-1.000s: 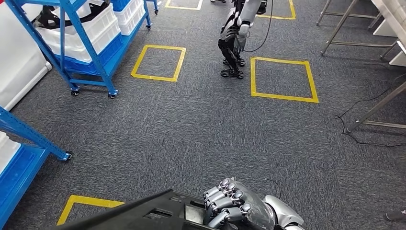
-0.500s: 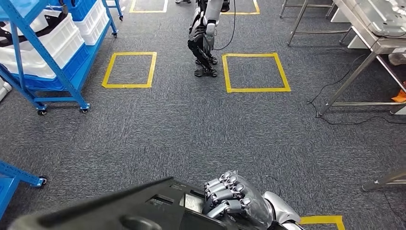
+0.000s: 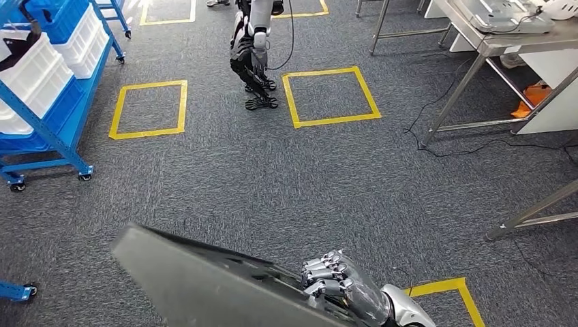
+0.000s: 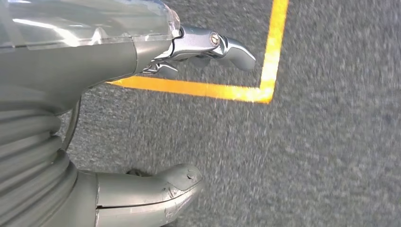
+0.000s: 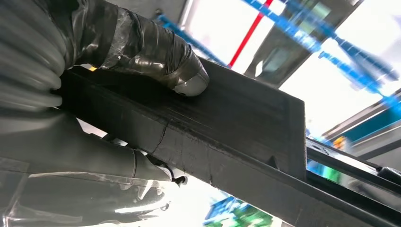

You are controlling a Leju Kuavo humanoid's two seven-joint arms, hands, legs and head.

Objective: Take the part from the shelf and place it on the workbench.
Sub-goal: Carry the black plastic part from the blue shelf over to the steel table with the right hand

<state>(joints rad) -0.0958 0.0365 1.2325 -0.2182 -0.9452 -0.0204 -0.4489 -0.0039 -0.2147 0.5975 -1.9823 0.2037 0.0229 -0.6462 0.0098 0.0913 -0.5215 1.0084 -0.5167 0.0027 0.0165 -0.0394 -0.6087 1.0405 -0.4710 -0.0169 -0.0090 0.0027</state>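
Observation:
The part [image 3: 204, 286] is a large flat black piece at the bottom of the head view, tilted up toward the camera. My right hand [image 3: 341, 289] grips its right edge, fingers curled over the top. In the right wrist view the thumb [image 5: 156, 52] presses on the black part [image 5: 236, 127], with the fingers wrapped underneath. My left hand [image 4: 94, 61] hangs over grey carpet, its fingers [image 4: 213, 42] and thumb apart and holding nothing. The steel workbench [image 3: 504, 41] stands at the far right. The blue shelf [image 3: 41, 102] with white bins is at the far left.
Another humanoid robot [image 3: 252, 48] stands ahead between two yellow tape squares [image 3: 330, 95]. Black cables [image 3: 436, 136] trail on the carpet by the workbench legs. A slanted steel leg [image 3: 538, 211] crosses the right edge. Yellow tape [image 3: 443, 289] lies beside my right hand.
The whole view has swung to the right: the shelf slid left and the workbench came in. The part now stands higher and more tilted in the head view, still in my right hand.

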